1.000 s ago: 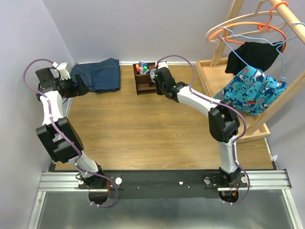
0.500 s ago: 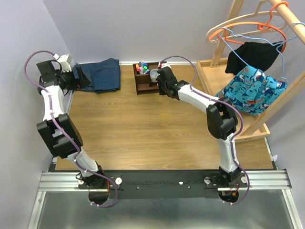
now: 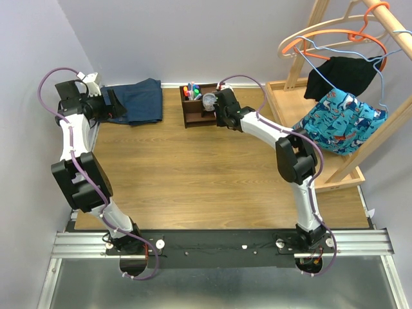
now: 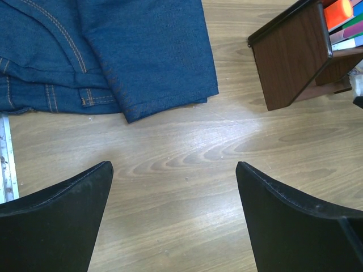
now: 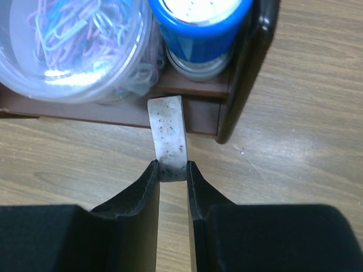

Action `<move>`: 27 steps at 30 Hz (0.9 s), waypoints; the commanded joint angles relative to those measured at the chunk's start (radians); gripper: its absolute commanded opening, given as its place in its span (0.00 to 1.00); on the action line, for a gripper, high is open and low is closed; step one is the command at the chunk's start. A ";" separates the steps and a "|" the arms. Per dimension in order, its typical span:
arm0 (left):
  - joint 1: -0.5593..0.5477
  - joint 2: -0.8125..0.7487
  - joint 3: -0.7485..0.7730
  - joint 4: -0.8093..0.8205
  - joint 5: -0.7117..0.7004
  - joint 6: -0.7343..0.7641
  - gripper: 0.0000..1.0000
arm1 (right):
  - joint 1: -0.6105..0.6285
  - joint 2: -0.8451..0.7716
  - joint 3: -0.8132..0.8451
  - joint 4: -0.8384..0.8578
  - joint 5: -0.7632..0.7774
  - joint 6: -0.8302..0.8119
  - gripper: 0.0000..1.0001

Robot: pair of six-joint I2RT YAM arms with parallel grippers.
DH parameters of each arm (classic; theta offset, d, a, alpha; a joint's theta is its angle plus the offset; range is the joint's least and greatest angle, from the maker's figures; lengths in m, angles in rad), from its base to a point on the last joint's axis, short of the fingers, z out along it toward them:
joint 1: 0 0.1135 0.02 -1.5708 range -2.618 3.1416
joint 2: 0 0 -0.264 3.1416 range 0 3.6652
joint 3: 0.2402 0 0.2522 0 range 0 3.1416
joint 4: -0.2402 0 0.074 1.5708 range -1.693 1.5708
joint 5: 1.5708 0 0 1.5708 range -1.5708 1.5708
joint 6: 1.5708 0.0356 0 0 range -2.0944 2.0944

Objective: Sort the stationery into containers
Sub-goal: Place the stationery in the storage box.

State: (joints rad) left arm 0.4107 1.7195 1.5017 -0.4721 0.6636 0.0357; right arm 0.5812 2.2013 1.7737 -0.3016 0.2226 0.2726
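Observation:
My right gripper [image 5: 172, 167] is shut on a small beige speckled block [image 5: 168, 131], whose far end touches the front edge of the dark brown organiser's low shelf [image 5: 198, 115]. On the shelf above it sit a clear round tub [image 5: 74, 51] of paper clips and a short blue cylinder [image 5: 201, 25]. In the top view the right gripper [image 3: 215, 109] is at the organiser [image 3: 192, 114], where capped markers [image 3: 191, 89] stand in the taller section. My left gripper [image 4: 174, 170] hangs open over bare wood, its fingers [image 4: 57, 221] wide apart. In the top view the left gripper [image 3: 112, 106] is by the jeans.
Folded blue jeans [image 4: 113, 51] lie at the back left, near the left gripper and left of the organiser [image 4: 292, 56]. An orange highlighter cap [image 4: 339, 11] shows in it. A light-wood rack [image 3: 335, 129] with hangers and clothes stands at the right.
The right gripper has lowered the beige block to the organiser's low shelf. The left wrist has swung back and right, toward the wall and the jeans, still open.

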 commanded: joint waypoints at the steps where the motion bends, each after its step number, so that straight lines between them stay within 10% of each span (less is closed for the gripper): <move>1: -0.004 0.003 0.009 0.007 -0.009 -0.011 0.99 | -0.006 0.046 0.064 0.004 -0.017 0.020 0.07; 27: -0.015 -0.001 -0.040 0.032 0.002 -0.031 0.99 | -0.009 0.136 0.148 0.055 0.047 0.013 0.08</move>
State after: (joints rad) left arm 0.4034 1.7199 1.4788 -0.4530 0.6636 0.0124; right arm 0.5758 2.2993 1.8820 -0.2756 0.2348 0.2802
